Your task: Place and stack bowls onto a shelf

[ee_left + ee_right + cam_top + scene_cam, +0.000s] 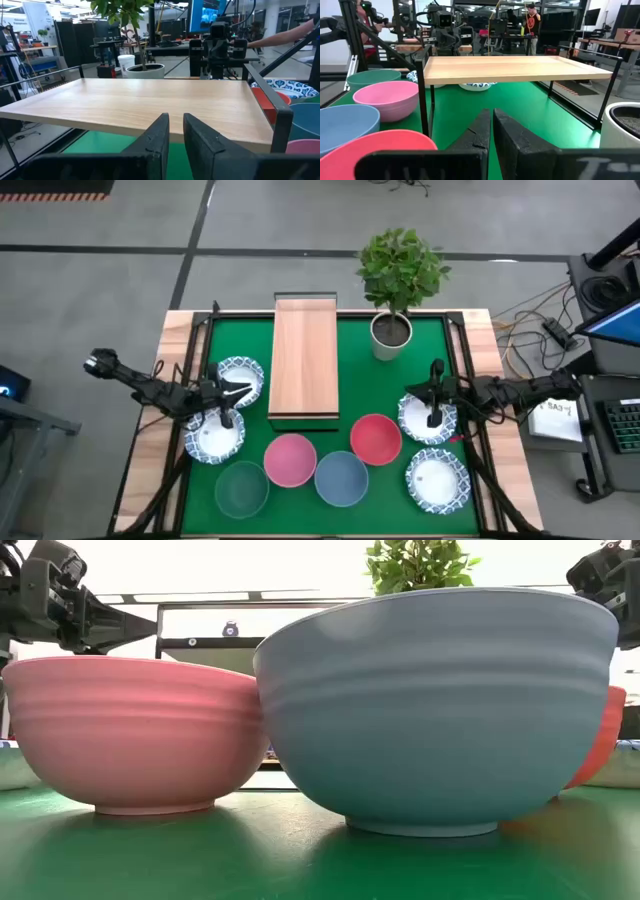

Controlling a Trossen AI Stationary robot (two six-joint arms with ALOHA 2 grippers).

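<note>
8 bowls are spread on the green mat (330,340) around the front of the empty shelf (305,360), likely staged within reach of both arms: pink bowl (290,459), blue bowl (341,478), red bowl (376,439) in front. Left gripper (175,132) and right gripper (491,127) are parked beside patterned bowls, facing the shelf. Both sets of jaws are clenched nearly together, with nothing held.

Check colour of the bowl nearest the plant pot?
White bowl, with a blue pattern; the high view shows it best.
</note>
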